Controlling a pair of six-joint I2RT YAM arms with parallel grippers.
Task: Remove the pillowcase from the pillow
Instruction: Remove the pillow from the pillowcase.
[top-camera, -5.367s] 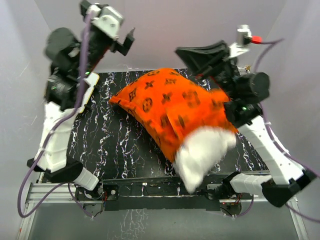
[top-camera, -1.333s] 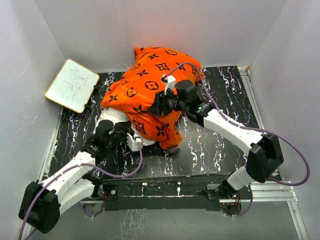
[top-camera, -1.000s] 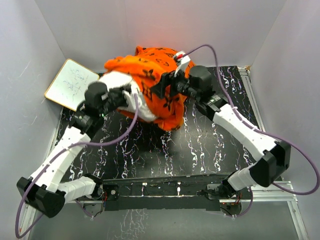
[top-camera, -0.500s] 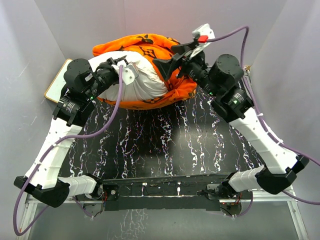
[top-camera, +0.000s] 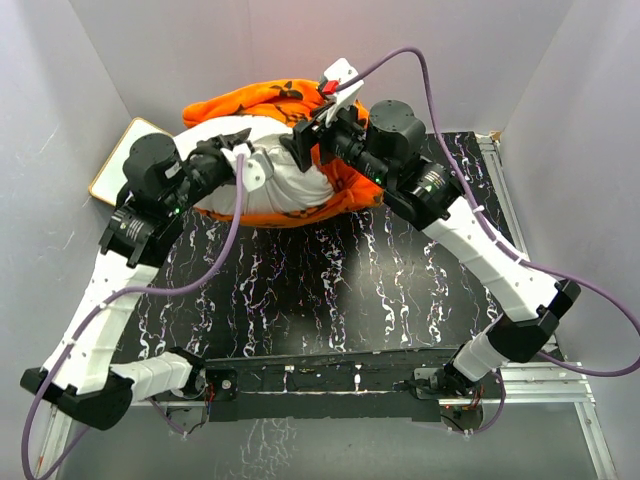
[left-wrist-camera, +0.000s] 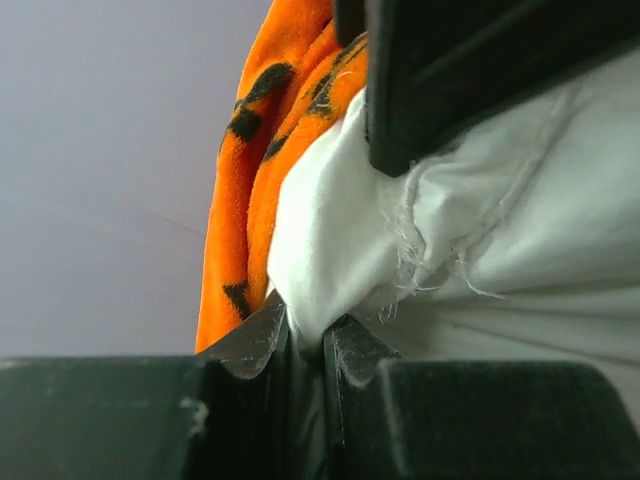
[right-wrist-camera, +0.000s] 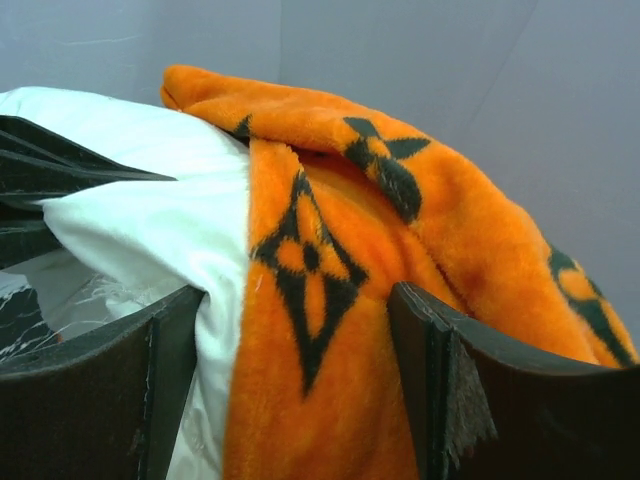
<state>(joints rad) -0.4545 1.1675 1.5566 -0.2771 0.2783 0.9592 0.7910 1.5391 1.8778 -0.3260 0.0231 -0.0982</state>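
Note:
The white pillow (top-camera: 285, 185) is held up off the table near the back wall, with the orange pillowcase (top-camera: 250, 100) bunched over its far side and hanging under it. My left gripper (top-camera: 236, 148) is shut on a pinch of the pillow's white fabric (left-wrist-camera: 320, 240), its fingertips (left-wrist-camera: 262, 335) closed tight on the fold. My right gripper (top-camera: 306, 140) stands open over the pillowcase's edge (right-wrist-camera: 320, 290). Orange plush and some white pillow (right-wrist-camera: 150, 220) fill the gap between its fingers (right-wrist-camera: 425, 370). The left gripper's black body shows at the left of the right wrist view.
A white board with a tan frame (top-camera: 112, 165) leans at the back left, partly behind my left arm. The black marbled table (top-camera: 330, 290) spreads below the lifted bundle. Grey walls close in on the left, back and right.
Over the last second both arms raised the bundle toward the back wall. In the last half second my right gripper swung left onto the pillowcase's edge; the left kept its pinch.

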